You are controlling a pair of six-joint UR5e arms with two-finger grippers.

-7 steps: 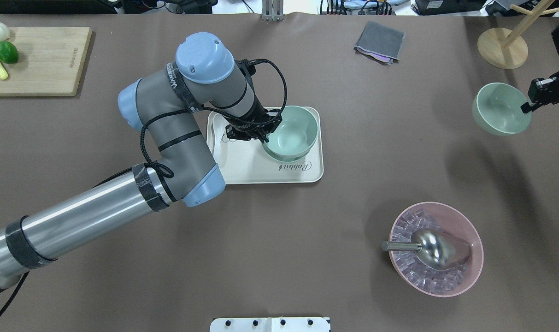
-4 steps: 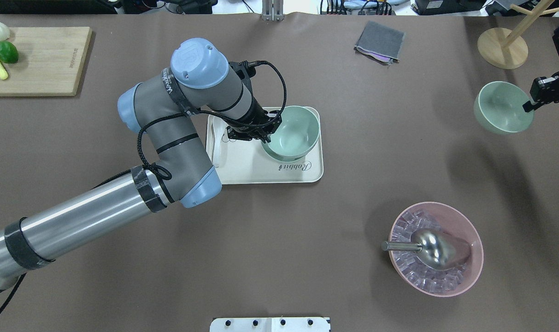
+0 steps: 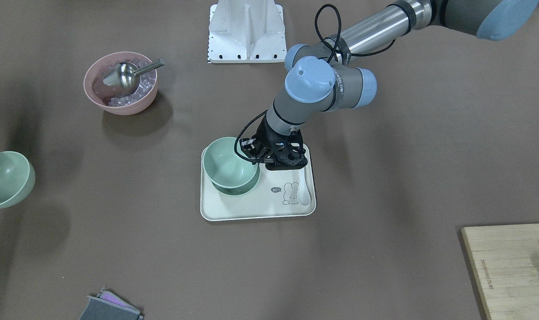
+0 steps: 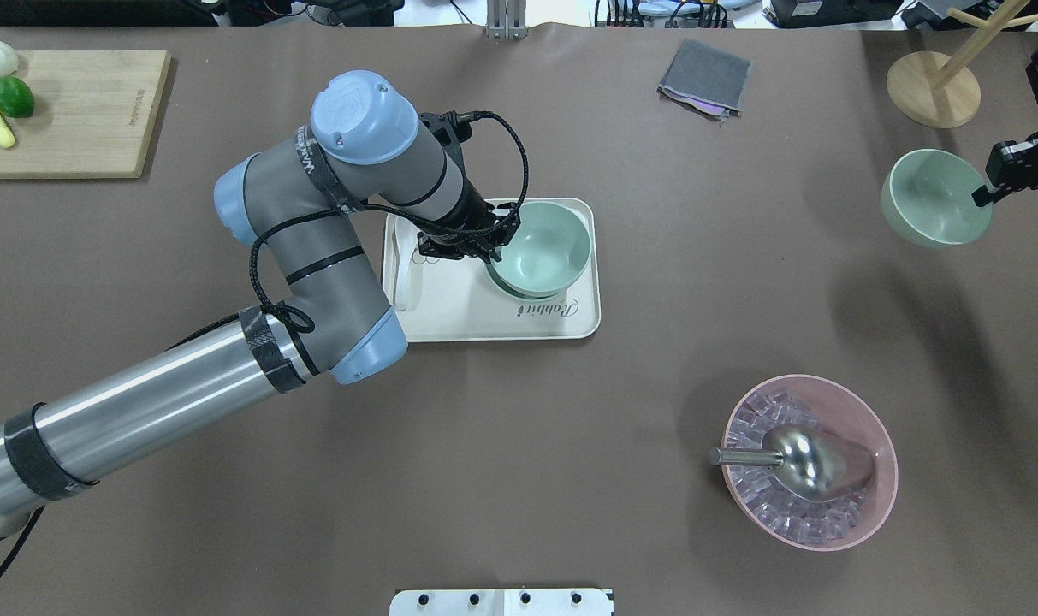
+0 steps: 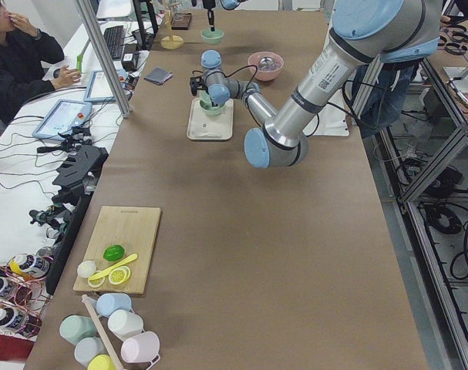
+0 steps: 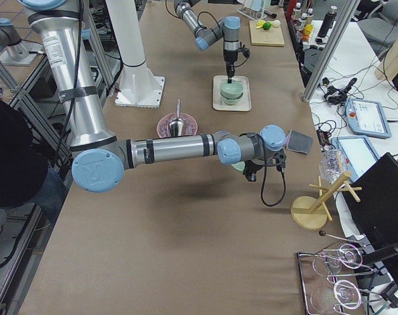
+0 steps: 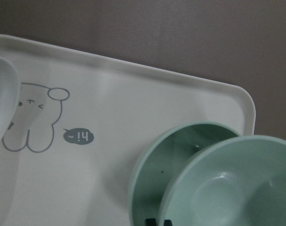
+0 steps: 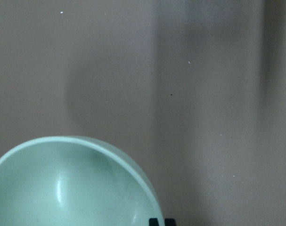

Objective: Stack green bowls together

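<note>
My left gripper [image 4: 495, 248] is shut on the rim of a green bowl [image 4: 542, 248] over the cream tray [image 4: 450, 312]. In the left wrist view this held bowl [image 7: 227, 188] hangs just above a second green bowl [image 7: 150, 165] that stands on the tray, a little off-centre; I cannot tell if they touch. The front view shows the pair [image 3: 228, 165] beside the left gripper [image 3: 254, 158]. My right gripper [image 4: 981, 198] is shut on the rim of a third green bowl [image 4: 934, 198], held above the table at the far right; this bowl also shows in the front-facing view [image 3: 2, 178] and the right wrist view [image 8: 62, 188].
A pink bowl [image 4: 809, 462] with ice and a metal scoop stands at the front right. A white spoon [image 3: 305, 189] lies on the tray. A cutting board [image 4: 65, 111] with fruit, a grey cloth [image 4: 705, 77] and a wooden stand [image 4: 934, 90] lie along the far edge.
The left arm's elbow has swung a little to the left and its bowl has sunk slightly toward the tray. The right gripper has shifted its bowl slightly right and away.
</note>
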